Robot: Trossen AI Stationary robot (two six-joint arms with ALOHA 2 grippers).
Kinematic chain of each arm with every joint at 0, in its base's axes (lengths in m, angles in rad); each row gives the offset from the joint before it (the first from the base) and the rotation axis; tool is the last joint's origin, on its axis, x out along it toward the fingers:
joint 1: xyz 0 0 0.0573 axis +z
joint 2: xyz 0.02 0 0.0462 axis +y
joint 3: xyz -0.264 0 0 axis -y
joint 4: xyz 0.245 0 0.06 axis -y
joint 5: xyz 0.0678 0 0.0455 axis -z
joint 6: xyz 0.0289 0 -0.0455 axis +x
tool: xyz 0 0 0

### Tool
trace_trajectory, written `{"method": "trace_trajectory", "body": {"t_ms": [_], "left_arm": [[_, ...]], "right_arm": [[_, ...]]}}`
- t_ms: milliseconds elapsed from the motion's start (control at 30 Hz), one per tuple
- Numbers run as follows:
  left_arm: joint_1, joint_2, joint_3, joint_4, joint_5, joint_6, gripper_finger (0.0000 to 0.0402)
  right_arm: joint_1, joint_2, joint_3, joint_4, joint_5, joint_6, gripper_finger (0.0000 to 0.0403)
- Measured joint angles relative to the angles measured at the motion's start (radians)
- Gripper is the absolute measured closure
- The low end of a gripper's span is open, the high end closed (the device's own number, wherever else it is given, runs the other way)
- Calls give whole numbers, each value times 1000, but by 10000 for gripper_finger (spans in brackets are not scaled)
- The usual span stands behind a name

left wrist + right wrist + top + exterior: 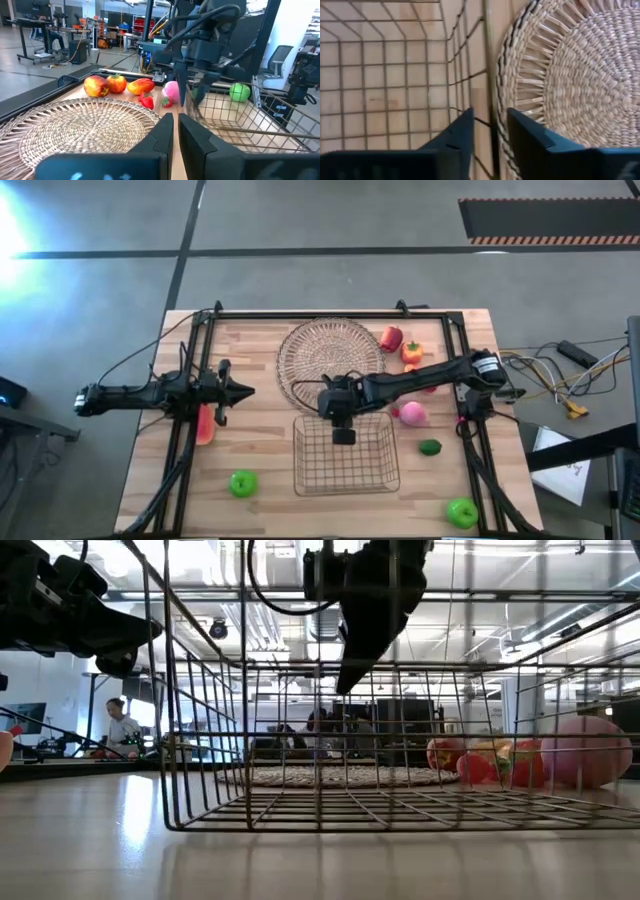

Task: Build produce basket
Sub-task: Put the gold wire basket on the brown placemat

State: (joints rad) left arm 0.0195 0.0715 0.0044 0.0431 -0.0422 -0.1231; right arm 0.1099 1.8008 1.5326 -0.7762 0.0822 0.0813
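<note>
High view: the right gripper [343, 432] reaches in from the right side and hangs over the far rim of the basket [345, 482], which sits at the near middle of the table [260, 450]; the round woven tray [330, 360] lies just beyond it
High view, produce: a red apple [391, 338] and an orange piece [412, 351] sit by the tray's right edge, a pink piece [414, 414] and a dark green piece [430, 446] right of the basket, a green apple [243, 483] left of it, another green apple [462, 512] at the near right corner, a salmon-red piece [205, 424] under the left arm
High view, left arm: the left gripper [240, 390] waits over the table's left part, pointing toward the tray
Low view: the basket stands empty on the table, the right gripper above its rim
Left wrist view: the left fingers [162, 132] are slightly parted, holding nothing, aimed across the woven tray at the produce beyond
Right wrist view: the right fingers [461, 131] are spread, straddling the basket's top rim wire [489, 75] beside the woven tray; whether they touch it I cannot tell
</note>
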Motion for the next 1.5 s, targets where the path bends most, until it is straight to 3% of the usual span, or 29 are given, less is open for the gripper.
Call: {"method": "trace_trajectory", "body": {"t_ms": [167, 467, 733, 933, 1133, 1500], "left_arm": [[0, 0, 0, 1, 0, 0, 391], [0, 0, 0, 0, 0, 0, 391], [0, 0, 0, 0, 0, 0, 391], [0, 1, 0, 0, 0, 0, 391], [0, 1, 0, 0, 0, 0, 391], [0, 0, 0, 1, 0, 0, 391]], "right_arm": [[-30, -12, 0, -7, -22, -10, 380], [-159, -149, 0, 3, 20, -2, 388], [-432, -212, -1, 44, -28, -29, 394], [-638, -146, -1, 122, -189, -8, 394], [-735, -63, -1, 186, -336, 40, 394], [-752, 11, -1, 186, -359, 56, 392]]}}
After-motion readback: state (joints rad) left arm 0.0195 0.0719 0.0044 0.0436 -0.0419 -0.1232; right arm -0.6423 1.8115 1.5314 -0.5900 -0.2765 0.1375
